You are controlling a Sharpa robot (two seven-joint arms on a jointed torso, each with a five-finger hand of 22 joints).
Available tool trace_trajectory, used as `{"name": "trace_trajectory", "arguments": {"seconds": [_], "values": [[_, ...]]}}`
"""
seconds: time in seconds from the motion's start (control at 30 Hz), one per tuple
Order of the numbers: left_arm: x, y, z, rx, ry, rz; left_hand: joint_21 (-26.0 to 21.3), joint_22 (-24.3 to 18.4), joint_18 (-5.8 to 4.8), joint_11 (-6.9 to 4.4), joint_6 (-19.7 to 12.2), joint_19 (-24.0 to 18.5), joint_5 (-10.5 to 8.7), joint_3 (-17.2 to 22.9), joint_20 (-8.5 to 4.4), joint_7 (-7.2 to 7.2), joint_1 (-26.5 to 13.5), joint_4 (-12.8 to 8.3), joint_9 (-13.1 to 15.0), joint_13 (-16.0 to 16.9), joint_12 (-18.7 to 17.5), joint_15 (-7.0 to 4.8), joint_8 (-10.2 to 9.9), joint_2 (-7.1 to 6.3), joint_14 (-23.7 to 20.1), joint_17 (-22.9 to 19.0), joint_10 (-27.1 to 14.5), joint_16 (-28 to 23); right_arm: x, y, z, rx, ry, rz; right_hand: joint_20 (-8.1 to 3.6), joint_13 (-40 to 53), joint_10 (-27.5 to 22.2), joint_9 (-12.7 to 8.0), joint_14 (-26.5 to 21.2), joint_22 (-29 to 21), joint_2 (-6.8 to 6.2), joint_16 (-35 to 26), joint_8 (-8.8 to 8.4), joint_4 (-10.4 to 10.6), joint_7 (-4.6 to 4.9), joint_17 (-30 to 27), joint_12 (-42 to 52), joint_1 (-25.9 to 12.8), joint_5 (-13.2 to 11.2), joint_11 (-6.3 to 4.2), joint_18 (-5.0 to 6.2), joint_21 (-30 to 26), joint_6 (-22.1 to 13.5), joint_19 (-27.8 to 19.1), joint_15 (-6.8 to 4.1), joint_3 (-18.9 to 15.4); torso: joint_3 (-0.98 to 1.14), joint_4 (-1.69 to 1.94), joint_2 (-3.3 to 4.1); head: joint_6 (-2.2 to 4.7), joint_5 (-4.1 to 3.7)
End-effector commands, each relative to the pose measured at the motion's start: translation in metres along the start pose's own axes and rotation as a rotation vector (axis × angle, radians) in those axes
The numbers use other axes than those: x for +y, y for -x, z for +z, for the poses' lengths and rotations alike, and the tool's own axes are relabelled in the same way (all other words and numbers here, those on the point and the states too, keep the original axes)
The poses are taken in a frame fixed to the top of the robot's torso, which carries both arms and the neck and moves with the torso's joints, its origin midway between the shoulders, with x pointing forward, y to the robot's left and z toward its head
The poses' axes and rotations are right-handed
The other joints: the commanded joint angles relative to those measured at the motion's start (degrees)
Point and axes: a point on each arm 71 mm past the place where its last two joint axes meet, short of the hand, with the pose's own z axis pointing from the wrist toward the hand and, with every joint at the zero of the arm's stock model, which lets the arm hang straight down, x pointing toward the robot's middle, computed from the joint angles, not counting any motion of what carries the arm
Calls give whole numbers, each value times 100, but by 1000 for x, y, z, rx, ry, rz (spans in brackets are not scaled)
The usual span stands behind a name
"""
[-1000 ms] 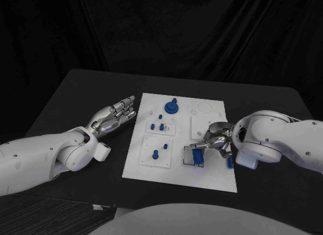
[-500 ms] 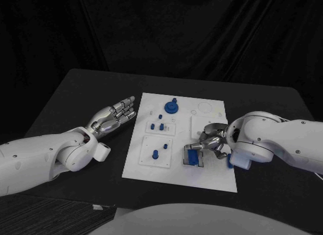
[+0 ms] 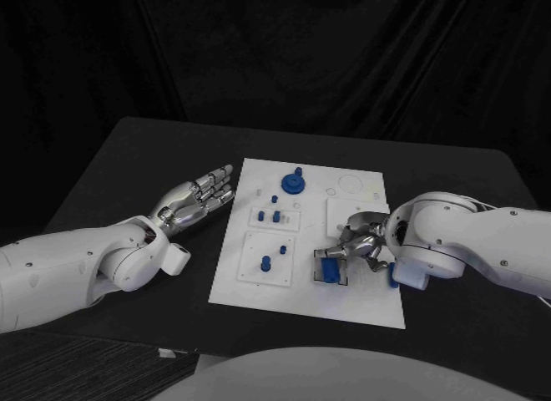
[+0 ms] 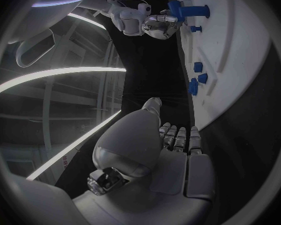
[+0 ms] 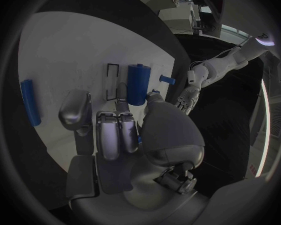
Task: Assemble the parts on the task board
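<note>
1. My right hand is over the right half of the task board, at about 4 o'clock from the board's centre. Its fingers are curled down at a blue block that sits in a dark-outlined rectangular slot. I cannot tell whether the fingers clamp the block or only press on it.
2. In the right wrist view the same blue block lies just past my fingertips, beside the slot outline. Its long axis runs along the line of my fingers, toward the board's near edge.
3. A second blue bar lies well apart from the block on the white surface, with its long axis roughly parallel to it.
4. My left hand is held above the black table, at 9 o'clock from the board and off its left edge. The fingers are spread and hold nothing.
5. Judgement: the right hand is far nearer the block. The coming move turns on keeping the block's long axis aligned with the slot while seating it.
6. Other blue parts, including a round knob piece at 12 o'clock on the board, stand untouched.
</note>
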Motion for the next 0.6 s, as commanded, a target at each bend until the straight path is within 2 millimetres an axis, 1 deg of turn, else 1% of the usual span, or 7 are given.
{"name": "trace_trajectory", "arguments": {"seconds": [0.03,0.1,0.17,0.2,0.3,0.5,0.6], "values": [[0,-2,0,15,-5,-16,-53,-57,-409,52,-23,4,75,113,19,3,48,-78,27,25,83,98,54,-4,7,-41,-34,-81,-1,-2,1,2,-17,-38,8,1519,690,459,603,818,-39,114,427,-131,-87,1549,95,69,-65,-56,83,-154,-168,25,-45,824,0,4,3,-1,-1],[0,-2,0,16,-4,-17,-53,-57,-409,52,-23,4,75,113,19,3,48,-78,27,25,83,98,54,-4,7,-41,-34,-81,-1,-2,1,1,-17,-41,9,1519,690,457,603,818,-40,114,434,-132,-86,1549,95,45,-139,-54,83,-156,-169,26,-44,822,1,6,2,-1,-7],[0,-3,1,18,-2,-18,-53,-57,-409,52,-23,4,75,113,19,3,48,-78,27,25,83,98,54,-4,7,-41,-34,-81,-1,-2,1,0,-17,-44,14,1519,690,453,603,818,-25,114,459,-124,-79,1549,95,-88,-478,-48,83,-164,-167,32,-38,780,1,6,0,-1,-4],[0,-3,1,19,-2,-19,-53,-57,-409,52,-23,4,75,113,19,3,48,-78,27,25,83,98,54,-4,7,-41,-34,-81,-1,-2,1,-1,-17,-46,14,1519,690,453,603,818,-25,114,459,-124,-79,1549,95,-88,-478,-48,83,-164,-167,32,-38,780,1,5,-1,-1,-2],[0,-3,1,23,1,-21,-53,-57,-412,55,-19,4,75,123,31,5,45,-85,28,25,84,113,55,-2,7,-41,-34,-81,-1,-2,1,-2,-17,-50,20,1519,690,450,603,820,4,114,488,-116,-73,1549,95,-235,-801,-41,82,-166,-164,39,-31,720,1,4,-2,-1,-3],[1,-4,1,27,5,-23,-53,-57,-412,55,-19,4,75,123,31,5,45,-85,28,25,84,113,55,-2,7,-41,-34,-81,-1,-3,2,-2,-17,-53,24,1519,690,446,603,822,73,114,527,-113,-72,1549,95,-476,-1244,-39,82,-173,-167,47,-28,607,2,4,-1,-1,6],[1,-4,1,28,7,-24,-53,-57,-414,58,-19,4,76,130,39,8,44,-90,28,26,87,123,56,-1,7,-41,-34,-81,-1,-3,2,-3,-17,-52,24,1519,690,446,603,824,101,114,540,-113,-72,1549,95,-541,-1336,-39,82,-173,-168,49,-29,573,1,4,0,-1,9]]}}
